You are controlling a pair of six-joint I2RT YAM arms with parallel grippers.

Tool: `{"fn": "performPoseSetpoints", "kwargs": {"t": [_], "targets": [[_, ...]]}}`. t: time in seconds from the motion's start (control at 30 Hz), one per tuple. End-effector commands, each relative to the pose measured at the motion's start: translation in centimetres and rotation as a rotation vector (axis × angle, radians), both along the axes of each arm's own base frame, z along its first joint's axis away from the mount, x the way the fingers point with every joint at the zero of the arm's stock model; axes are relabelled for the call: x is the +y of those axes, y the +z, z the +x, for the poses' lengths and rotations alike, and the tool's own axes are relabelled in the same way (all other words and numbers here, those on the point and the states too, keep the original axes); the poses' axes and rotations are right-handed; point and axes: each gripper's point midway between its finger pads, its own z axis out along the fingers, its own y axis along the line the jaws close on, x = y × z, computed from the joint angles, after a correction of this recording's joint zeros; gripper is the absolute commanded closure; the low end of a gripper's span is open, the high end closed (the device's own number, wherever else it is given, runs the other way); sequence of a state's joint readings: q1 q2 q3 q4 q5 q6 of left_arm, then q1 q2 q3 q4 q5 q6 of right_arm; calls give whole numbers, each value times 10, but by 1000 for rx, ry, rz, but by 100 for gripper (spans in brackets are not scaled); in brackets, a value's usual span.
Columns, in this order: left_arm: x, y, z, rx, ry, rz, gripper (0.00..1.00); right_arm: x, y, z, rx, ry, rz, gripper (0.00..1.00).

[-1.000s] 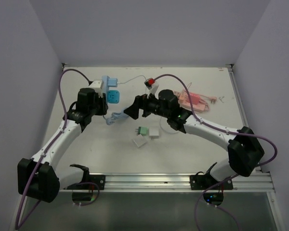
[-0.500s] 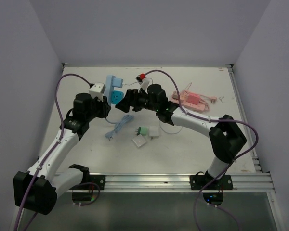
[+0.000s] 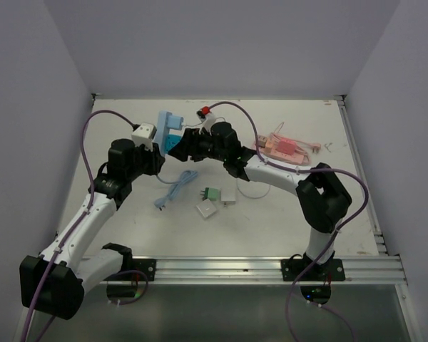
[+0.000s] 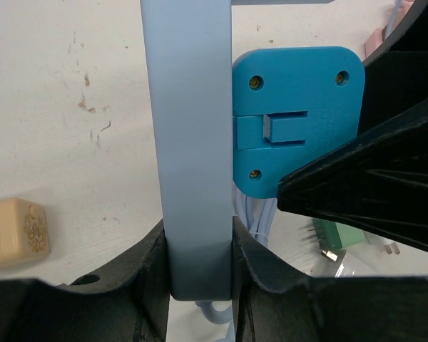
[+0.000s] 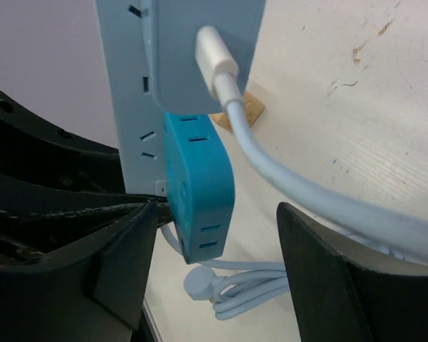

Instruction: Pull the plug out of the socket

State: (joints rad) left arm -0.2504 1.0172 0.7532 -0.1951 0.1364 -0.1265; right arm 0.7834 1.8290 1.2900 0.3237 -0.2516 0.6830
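Jaws on the left arm (image 3: pixel 93 206) are clenched on the pale blue power strip (image 3: pixel 170 121), one finger (image 4: pixel 146 278) pressed to each side of its narrow body. Those on the right arm (image 3: pixel 271 173) are spread around the bright blue plug (image 3: pixel 172 143): one finger (image 5: pixel 114 249) is against it and the other (image 5: pixel 328 278) stands clear.

Plain pale grey walls (image 3: pixel 214 43) close the space on three sides. The off-white table (image 3: pixel 271 228) is scuffed and spotted, with a metal rail (image 3: pixel 221 268) along its near edge.

The left arm rises from its base and leans forward and inward toward the left rear. The right arm folds at a raised elbow, and its forearm runs leftward across the middle to meet the strip.

The strip is held off the table, tilted, and the plug sits against its slotted face. A pale blue cable (image 3: pixel 172 187) trails from the strip and coils below. Pink parts (image 3: pixel 285 148) lie at the right rear, and a green block (image 3: pixel 212 193) lies beside two white blocks (image 3: pixel 228 197) near the centre.
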Motion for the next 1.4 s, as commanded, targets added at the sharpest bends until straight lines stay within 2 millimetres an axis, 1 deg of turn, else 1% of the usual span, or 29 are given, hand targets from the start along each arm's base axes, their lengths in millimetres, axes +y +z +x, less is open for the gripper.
{"fn": "performPoseSetpoints", "kwargs": {"t": [0.0,0.1,0.13,0.17,0.2,0.27,0.3,0.37,0.4,0.5,0.57,0.6,0.63,0.67,0.73,0.77,0.83,0.87,0.9,0.93,1.0,1.03,1.07,1.23,1.27,1.33,1.37], "targets": [[-9,46,14,-184,-27,-49,100,5,27,12,-50,-21,72,35],[-8,45,14,-180,-24,-47,100,7,30,9,-58,-3,87,45],[-7,45,15,-179,-15,-43,100,6,33,8,-63,-3,93,53],[-6,45,16,-179,-11,-42,100,6,34,8,-69,-1,93,57],[-5,44,16,-177,-7,-38,100,5,35,7,-73,-1,94,65],[-3,42,16,-173,5,-34,100,4,38,5,-85,8,98,73],[-3,42,17,-172,9,-33,100,5,39,3,-91,21,102,80],[-1,40,18,-167,22,-30,100,4,45,-2,-103,35,117,86],[0,39,19,-163,28,-28,100,3,47,-3,-108,41,121,92],[7,35,21,-152,71,-16,100,0,53,-8,-127,48,130,100],[15,34,24,-148,121,0,100,-2,51,-11,-126,50,125,100],[15,32,24,-137,126,-5,100,-5,56,-12,-135,47,133,100],[23,30,26,-133,169,10,100,-6,58,-13,-135,42,136,100],[30,29,27,-131,213,25,100,-9,55,-13,-131,38,132,100],[38,26,28,-113,264,35,100,-13,60,-16,-133,32,141,100],[46,24,29,-109,305,47,100,-15,56,-17,-124,27,139,100],[55,19,31,-84,356,46,100,-19,65,-21,-121,22,173,100],[57,17,31,-74,368,43,100,-20,60,-24,-108,22,175,100],[61,14,33,-60,387,36,100,-22,61,-25,-107,24,186,100],[62,13,33,-54,393,30,100,-22,69,-29,-112,31,218,100],[67,10,35,-40,413,21,100,-23,66,-34,-100,48,233,100],[69,10,35,-38,418,19,100,-24,72,-37,-101,50,259,100],[69,10,35,-37,421,18,100,-26,68,-39,-96,54,260,100],[68,12,35,-47,402,10,100,-34,63,-52,-87,85,249,100],[66,14,35,-53,394,10,100,-41,59,-57,-80,83,241,100],[64,16,34,-62,377,-1,100,-53,46,-56,-60,59,207,100],[63,18,35,-69,370,-2,100,-62,30,-57,-30,43,175,100]]}}
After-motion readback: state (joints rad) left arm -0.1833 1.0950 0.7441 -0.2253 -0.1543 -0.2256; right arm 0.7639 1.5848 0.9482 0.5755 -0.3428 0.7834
